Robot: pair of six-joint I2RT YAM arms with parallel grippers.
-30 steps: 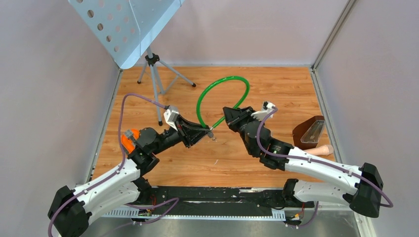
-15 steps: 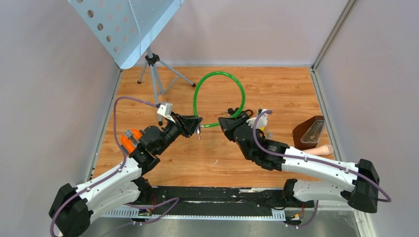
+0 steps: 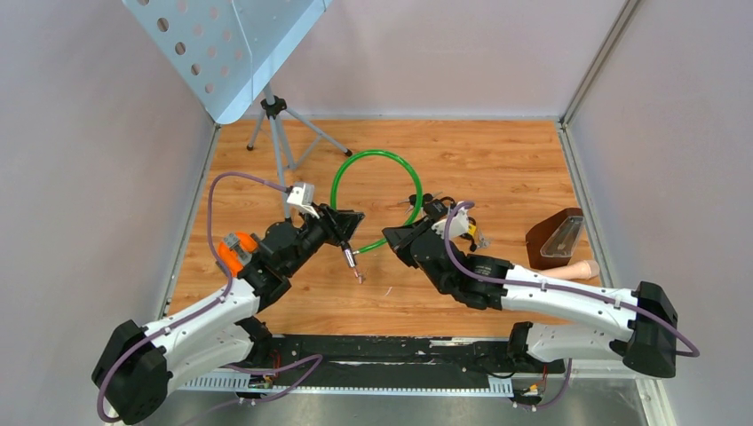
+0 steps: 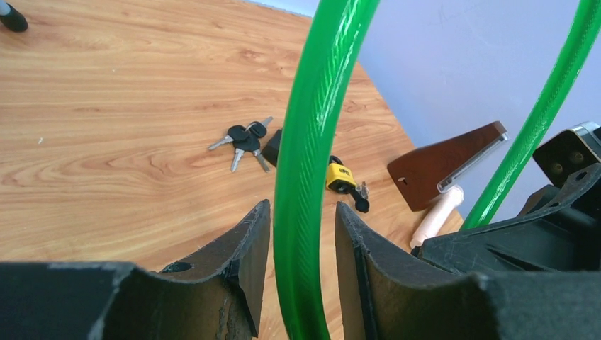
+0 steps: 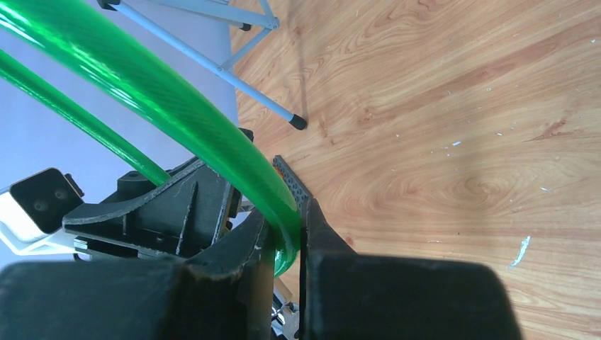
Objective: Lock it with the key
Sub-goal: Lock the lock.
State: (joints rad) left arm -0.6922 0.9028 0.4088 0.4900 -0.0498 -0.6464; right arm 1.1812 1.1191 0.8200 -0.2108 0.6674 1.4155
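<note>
A green cable lock loop (image 3: 342, 173) hangs in the air between my two grippers. My left gripper (image 3: 348, 226) stands around the cable (image 4: 315, 127). Its fingers (image 4: 244, 248) are slightly apart, with a small gap on each side of the cable. A metal cable end (image 3: 353, 264) dangles below it. My right gripper (image 3: 393, 241) is shut on the cable (image 5: 177, 106), close beside the left gripper. A bunch of keys (image 4: 244, 138) lies on the table, also in the top view (image 3: 432, 204). A yellow padlock (image 4: 340, 177) with a black key lies near it.
A brown holder (image 3: 555, 235) with a clear piece and a pale cylinder (image 3: 579, 268) sit at the right edge. A tripod stand (image 3: 275, 133) with a perforated metal sheet stands at the back left. Walls close in the table on three sides.
Both grippers have moved left, the right one also toward the near edge, and the green loop has shifted left with them. The metal cable end now hangs lower under the left gripper.
</note>
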